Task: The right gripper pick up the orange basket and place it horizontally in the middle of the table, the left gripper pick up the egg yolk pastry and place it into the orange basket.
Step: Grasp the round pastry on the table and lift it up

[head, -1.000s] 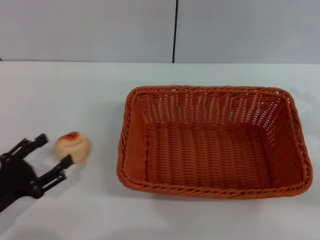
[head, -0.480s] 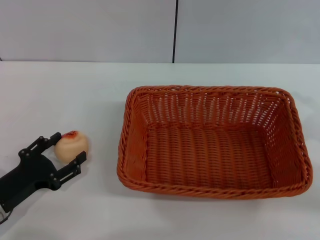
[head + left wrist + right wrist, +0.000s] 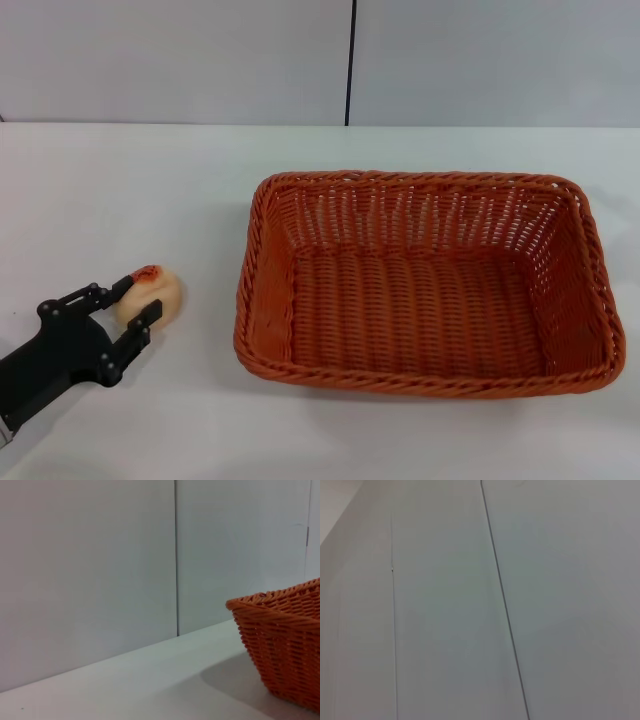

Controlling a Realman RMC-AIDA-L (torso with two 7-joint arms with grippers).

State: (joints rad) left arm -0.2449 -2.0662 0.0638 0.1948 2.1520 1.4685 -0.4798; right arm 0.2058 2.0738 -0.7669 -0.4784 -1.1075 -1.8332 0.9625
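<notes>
**benchwatcher:** Left gripper [image 3: 137,296] is down on the table [image 3: 130,180], well off to the left of the orange basket [image 3: 425,285]. Its two black fingers [image 3: 143,320] sit on either side of the egg yolk pastry [image 3: 152,296], still closing, so I wouldn't call that clamped on the bun yet. Pastry looks like it's resting on the white top, red patch tipped toward the claw.

**loomfan:** And the basket?

**benchwatcher:** Sitting flat, long side across, roughly mid-table and a bit right of centre, nothing in it. From the left wrist view you only get one corner of the basket [image 3: 280,645] and the grey wall.

**loomfan:** Right arm?

**benchwatcher:** Nowhere near the basket; I can't see the right gripper at all, its wrist camera just shows wall.
</notes>
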